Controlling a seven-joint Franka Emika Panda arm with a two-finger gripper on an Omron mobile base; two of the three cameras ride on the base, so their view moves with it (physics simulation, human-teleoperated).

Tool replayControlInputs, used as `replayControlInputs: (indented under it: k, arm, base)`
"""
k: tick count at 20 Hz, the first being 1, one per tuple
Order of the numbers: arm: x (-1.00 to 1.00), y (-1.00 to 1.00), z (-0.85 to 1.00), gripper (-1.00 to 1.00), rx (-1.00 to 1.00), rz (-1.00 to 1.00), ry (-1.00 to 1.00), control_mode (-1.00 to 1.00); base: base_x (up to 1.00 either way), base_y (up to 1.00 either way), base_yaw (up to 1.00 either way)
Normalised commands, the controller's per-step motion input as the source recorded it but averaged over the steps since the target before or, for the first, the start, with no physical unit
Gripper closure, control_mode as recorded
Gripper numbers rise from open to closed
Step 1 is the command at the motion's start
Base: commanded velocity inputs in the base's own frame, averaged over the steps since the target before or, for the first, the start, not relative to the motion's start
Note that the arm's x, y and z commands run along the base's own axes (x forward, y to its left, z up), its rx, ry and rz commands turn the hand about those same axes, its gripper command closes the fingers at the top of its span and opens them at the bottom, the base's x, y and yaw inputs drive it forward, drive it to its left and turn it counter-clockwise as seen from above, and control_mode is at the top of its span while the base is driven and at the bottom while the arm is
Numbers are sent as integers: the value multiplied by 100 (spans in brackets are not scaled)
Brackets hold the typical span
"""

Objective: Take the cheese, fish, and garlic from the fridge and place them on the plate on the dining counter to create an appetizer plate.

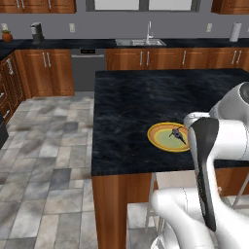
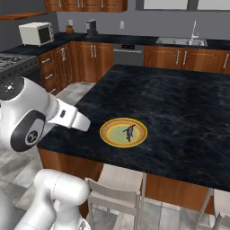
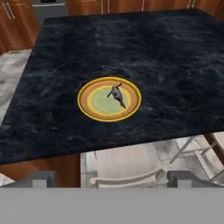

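Pincer [image 3: 112,178] open and empty, drawn back from the island [image 3: 175,65] edge.

Ahead of and below its spread tips, the fish [image 3: 117,95] lies alone on the plate [image 3: 87,109], probably just delivered; cheese and garlic are apparently still to fetch. The arm is folded high over the base, hand angled down toward the plate.

1. We find no readable text, label, brand, number or sign in any of the three views.
2. The dishwasher [image 1: 88,67] below the wall counter has a dark control strip, but its marks are too small and blurred for us to read.
3. The microwave [image 2: 36,33] front and the plate [image 3: 109,99] carry no lettering that we can make out.
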Motion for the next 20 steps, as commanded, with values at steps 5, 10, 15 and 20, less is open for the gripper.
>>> replayControlInputs:
  k: [5, 10, 15, 20]
  arm:
    - [-10, 0, 0, -100, -2, -2, 4, 100]
    - [0, 0, 0, -100, 0, 0, 0, 100]
    - [0, 0, 0, -100, 0, 0, 0, 100]
    - [0, 0, 0, -100, 0, 0, 0, 100]
  base:
    - [-72, -13, -11]
    - [-96, -66, -26]
    - [-47, -74, -40]
    - [8, -64, -61]
